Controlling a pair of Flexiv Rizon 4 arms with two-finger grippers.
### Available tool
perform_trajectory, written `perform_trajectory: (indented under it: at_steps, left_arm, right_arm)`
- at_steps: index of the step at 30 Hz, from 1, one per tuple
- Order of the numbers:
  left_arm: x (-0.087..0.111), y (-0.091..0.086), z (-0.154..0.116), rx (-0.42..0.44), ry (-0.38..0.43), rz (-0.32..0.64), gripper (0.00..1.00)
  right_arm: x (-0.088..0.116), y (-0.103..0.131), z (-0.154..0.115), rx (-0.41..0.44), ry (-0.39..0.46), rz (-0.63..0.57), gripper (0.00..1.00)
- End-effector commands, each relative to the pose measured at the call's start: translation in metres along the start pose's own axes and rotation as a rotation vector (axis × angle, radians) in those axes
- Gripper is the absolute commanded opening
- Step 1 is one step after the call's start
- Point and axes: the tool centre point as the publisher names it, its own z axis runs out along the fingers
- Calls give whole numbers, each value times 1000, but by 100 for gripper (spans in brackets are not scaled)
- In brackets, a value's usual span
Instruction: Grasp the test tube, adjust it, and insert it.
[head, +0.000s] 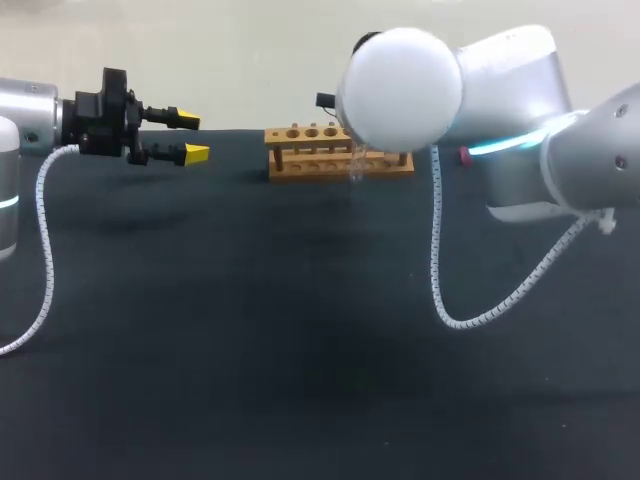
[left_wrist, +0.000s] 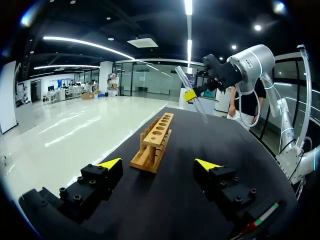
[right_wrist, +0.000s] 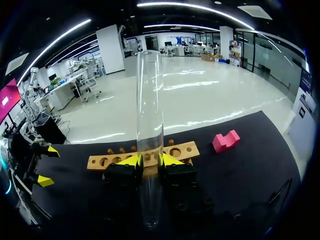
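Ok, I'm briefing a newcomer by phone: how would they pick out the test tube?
Start at the dark table and find the wooden rack near its far edge. By the rack, the right gripper is shut on the test tube: a long clear glass cylinder, the only see-through thing there.

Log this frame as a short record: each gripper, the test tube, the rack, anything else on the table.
test tube: clear, tilted, in the air near the rack, not inserted
right gripper: shut on the test tube
left gripper: open, empty, in the air
rack: wooden, on the table, visible holes empty
pink block: on the table past the rack's end
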Motion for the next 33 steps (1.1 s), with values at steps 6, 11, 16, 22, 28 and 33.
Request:
perform_trajectory:
  at_steps: [6, 11, 16, 22, 28, 33]
  left_arm:
    - [1, 0, 0, -2, -3, 3, 100]
    - [1, 0, 0, -2, -3, 3, 100]
    - [1, 0, 0, -2, -3, 3, 100]
    - [1, 0, 0, -2, -3, 3, 100]
    - [1, 0, 0, -2, -3, 3, 100]
    - [1, 0, 0, -2, -3, 3, 100]
  right_arm:
    - [-16, 2, 2, 4, -317, -4, 0]
    - [-27, 2, 4, -1, -383, -11, 0]
    - [-37, 0, 8, 8, -456, -16, 0]
    - [-47, 0, 13, 6, -511, -23, 0]
    - [-54, 1, 16, 13, -542, -30, 0]
    - [-56, -1, 14, 21, -561, -24, 0]
